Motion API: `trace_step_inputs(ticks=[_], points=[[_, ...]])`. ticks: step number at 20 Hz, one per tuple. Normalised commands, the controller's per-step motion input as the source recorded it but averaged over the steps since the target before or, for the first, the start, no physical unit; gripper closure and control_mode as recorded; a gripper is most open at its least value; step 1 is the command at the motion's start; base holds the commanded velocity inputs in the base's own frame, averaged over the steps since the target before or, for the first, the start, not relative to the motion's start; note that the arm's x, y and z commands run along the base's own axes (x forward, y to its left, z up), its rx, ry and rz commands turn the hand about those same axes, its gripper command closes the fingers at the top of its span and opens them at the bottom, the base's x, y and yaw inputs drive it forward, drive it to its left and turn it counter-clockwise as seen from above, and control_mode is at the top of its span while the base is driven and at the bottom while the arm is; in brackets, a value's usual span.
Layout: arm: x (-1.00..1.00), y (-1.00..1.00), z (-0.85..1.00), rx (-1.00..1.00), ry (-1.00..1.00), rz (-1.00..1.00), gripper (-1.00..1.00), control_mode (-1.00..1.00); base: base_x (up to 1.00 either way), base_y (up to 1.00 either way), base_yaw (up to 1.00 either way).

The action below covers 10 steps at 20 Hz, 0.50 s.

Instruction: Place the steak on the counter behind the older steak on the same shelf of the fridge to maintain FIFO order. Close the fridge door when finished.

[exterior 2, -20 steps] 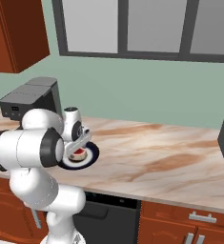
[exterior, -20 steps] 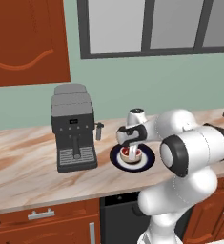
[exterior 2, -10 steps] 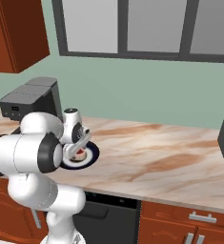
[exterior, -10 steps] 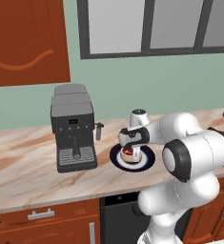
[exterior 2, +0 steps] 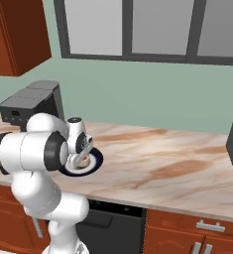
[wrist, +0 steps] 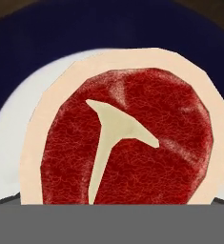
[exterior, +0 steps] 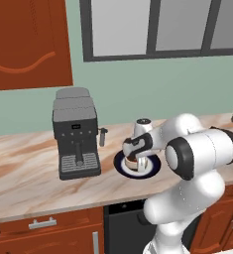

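A: Where is the steak (wrist: 125, 138)?

B: On the dark blue plate (exterior: 122, 167) on the counter (exterior: 29, 168), just right of the coffee machine (exterior: 76, 134). The gripper (exterior: 136, 159) is right down over it; I cannot tell whether its fingers are apart or closed.

A: How will it handle?

B: Probably soft, light and slick. I'd pinch across the pale fat rim, low down.

A: Room to lift?

B: Free counter stretches to the right; the coffee machine stands near on the left, so go straight up.

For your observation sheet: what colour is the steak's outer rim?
Pale tan around the steak, clearest in the hand view.
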Motion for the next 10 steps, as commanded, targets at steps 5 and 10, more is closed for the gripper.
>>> trace_step_inputs(ticks=[5,10], points=[[-0.17,-0.03,0.43,0.01,-0.03,0.0,1.0,-1.0,0.0,0.0,0.0],[-0.53,-0.32,1.0,0.04,-0.05,-0.01,1.0,-1.0,0.0,0.0,0.0]])
